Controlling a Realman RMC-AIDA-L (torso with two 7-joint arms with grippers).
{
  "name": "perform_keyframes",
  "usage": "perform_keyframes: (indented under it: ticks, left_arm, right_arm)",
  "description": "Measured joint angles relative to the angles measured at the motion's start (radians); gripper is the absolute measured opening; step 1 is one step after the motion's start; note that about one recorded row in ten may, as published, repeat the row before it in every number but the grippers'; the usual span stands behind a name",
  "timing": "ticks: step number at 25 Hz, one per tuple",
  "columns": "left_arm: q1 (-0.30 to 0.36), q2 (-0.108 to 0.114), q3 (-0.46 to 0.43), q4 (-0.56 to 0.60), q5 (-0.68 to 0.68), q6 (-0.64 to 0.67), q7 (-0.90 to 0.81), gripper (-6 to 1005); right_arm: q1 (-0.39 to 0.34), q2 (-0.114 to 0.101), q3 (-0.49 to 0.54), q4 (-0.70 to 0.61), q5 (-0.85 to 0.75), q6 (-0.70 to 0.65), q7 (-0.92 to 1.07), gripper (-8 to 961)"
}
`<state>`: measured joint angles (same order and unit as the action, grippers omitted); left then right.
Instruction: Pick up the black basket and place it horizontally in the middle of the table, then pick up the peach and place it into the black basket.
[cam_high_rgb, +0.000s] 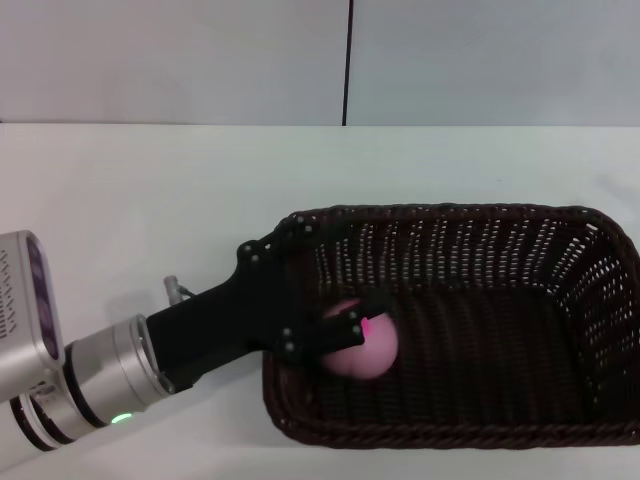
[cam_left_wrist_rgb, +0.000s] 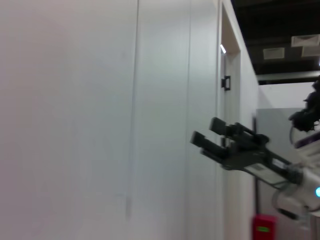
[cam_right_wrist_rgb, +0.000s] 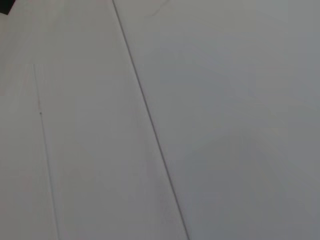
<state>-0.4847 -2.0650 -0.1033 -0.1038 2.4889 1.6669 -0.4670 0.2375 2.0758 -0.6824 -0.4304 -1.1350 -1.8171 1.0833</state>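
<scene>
The black basket (cam_high_rgb: 560, 240) lies lengthwise on the white table (cam_high_rgb: 150, 200), at the centre-right of the head view. My left gripper (cam_high_rgb: 358, 330) reaches over the basket's left rim and is opening at the peach (cam_high_rgb: 372, 352), low inside the basket's left end. The peach is pale pink with a magenta patch, and a black finger (cam_high_rgb: 340, 330) covers part of it. My right gripper (cam_left_wrist_rgb: 204, 131) shows only in the left wrist view, raised in the air off the table, with its two fingers apart and empty.
The basket's right end reaches the right edge of the head view. A white wall with a dark vertical seam (cam_high_rgb: 349, 60) stands behind the table. The right wrist view shows only plain wall panels.
</scene>
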Motion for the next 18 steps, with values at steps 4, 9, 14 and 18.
perform_keyframes:
  ticks: [4,9,14,18]
  left_arm:
    - [0.042,0.003,-0.102,0.027,-0.008,0.001,0.006,820]
    - [0.119,0.005,-0.331,0.085,-0.008,0.008,0.028,817]
    - [0.190,0.005,-0.550,0.111,-0.009,0.005,0.080,815]
    - [0.247,0.001,-0.709,0.090,-0.010,0.006,0.104,815]
  right_arm:
    - [-0.011,0.001,0.037,0.019,0.001,0.000,-0.032,627]
    - [-0.022,0.001,0.130,0.100,0.001,0.001,-0.096,627]
    - [-0.027,0.001,0.303,0.250,0.002,-0.003,-0.229,627]
    - [-0.026,0.002,0.423,0.354,0.002,0.006,-0.323,627]
